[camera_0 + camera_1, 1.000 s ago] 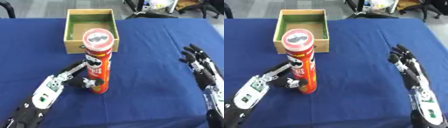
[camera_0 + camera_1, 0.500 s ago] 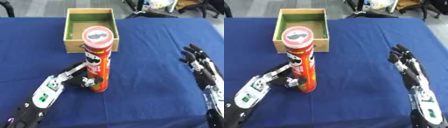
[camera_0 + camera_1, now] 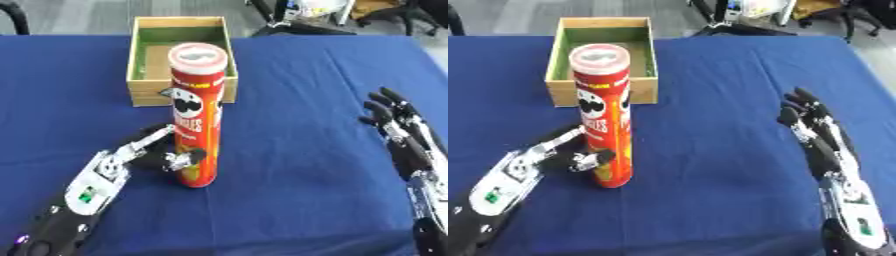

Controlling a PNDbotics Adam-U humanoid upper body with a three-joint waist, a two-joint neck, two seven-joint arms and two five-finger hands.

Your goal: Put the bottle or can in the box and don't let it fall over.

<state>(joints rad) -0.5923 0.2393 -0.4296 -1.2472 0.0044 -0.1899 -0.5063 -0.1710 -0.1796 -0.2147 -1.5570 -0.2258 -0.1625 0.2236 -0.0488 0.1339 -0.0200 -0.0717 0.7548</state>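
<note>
A tall red crisps can [image 3: 196,120] with a clear lid stands upright on the blue tablecloth, just in front of the wooden box [image 3: 138,90]. The box has a green inside and holds nothing that I can see. My left hand [image 3: 149,152] comes in from the lower left and grips the can's lower part, with fingers behind it and the thumb [image 3: 188,160] in front. At the right edge my right hand [image 3: 815,130] is held open in the air, fingers straight and pointing away, well apart from the can.
The blue cloth [image 3: 297,100] covers the whole table. Chair legs and floor [image 3: 306,20] show beyond the far edge. The can's top overlaps the box's front wall in both views.
The can's top has risen in the picture towards the box's front wall, while its base stays about where it was. My left hand keeps its hold. The right hand has not moved.
</note>
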